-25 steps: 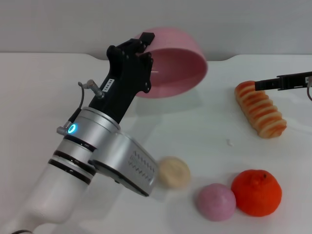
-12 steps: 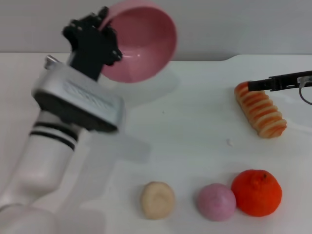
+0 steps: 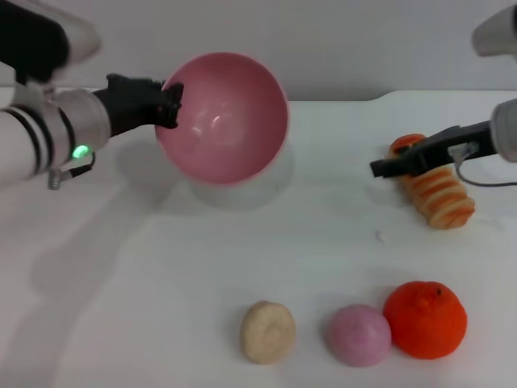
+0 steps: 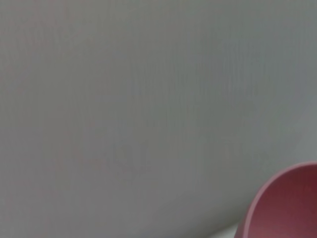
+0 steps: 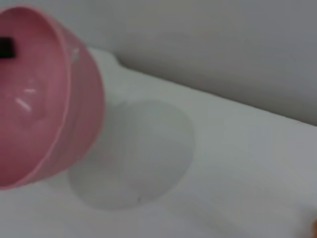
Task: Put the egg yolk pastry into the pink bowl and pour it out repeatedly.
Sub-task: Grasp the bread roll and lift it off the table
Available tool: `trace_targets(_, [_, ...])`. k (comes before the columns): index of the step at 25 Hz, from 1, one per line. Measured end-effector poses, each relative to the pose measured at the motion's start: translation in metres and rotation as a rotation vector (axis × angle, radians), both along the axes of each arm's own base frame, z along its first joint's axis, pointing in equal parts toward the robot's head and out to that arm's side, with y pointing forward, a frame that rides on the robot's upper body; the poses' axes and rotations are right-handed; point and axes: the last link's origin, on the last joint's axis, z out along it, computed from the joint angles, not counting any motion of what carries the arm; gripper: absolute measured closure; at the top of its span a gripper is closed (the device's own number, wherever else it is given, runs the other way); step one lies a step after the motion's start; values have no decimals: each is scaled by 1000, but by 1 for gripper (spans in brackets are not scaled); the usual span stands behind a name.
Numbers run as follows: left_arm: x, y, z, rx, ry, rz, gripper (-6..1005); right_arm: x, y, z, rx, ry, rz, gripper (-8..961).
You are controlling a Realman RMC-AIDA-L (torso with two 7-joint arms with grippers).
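Note:
The pink bowl (image 3: 222, 117) hangs in the air at the back left, tipped on its side with its empty inside facing the head camera. My left gripper (image 3: 171, 101) is shut on the bowl's left rim. The left wrist view catches only an edge of the pink bowl (image 4: 287, 208), while the right wrist view shows the pink bowl (image 5: 44, 104) above its shadow. The egg yolk pastry (image 3: 268, 331) lies on the table near the front edge, well below the bowl. My right gripper (image 3: 384, 168) reaches in from the right, just over the left end of the bread roll.
A ridged orange-striped bread roll (image 3: 435, 190) lies at the right. A pink-purple ball (image 3: 359, 334) and an orange (image 3: 425, 318) sit in a row right of the pastry. The white table (image 3: 161, 267) meets a grey wall behind.
My left arm swung out to the left and turned the bowl's opening toward the camera. The pastry came to rest on the front of the table. My right gripper moved left and lower.

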Motion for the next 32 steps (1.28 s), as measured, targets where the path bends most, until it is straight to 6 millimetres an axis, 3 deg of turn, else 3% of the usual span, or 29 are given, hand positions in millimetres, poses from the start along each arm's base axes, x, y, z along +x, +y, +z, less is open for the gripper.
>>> trace_targets(7, [-14,-1,31,-149,-123,179,999,-26,-16,-39,-178,-99,243,457])
trace_targets(12, [-36,-11,55,-251,-97,393,999,-53,-31,-65,-284,-44,386,461])
trace_targets(18, [-43,-28,72,-256,-83,446,1000,-77,-52,-89,-399,20,513,466])
trace_targets(25, [-46,-36,78,-252,-80,456,1000,-82,-68,-114,-525,-39,565,471])
trace_targets(32, [-45,-37,76,-261,-76,457,999,-79,-74,-125,-563,-66,567,477])
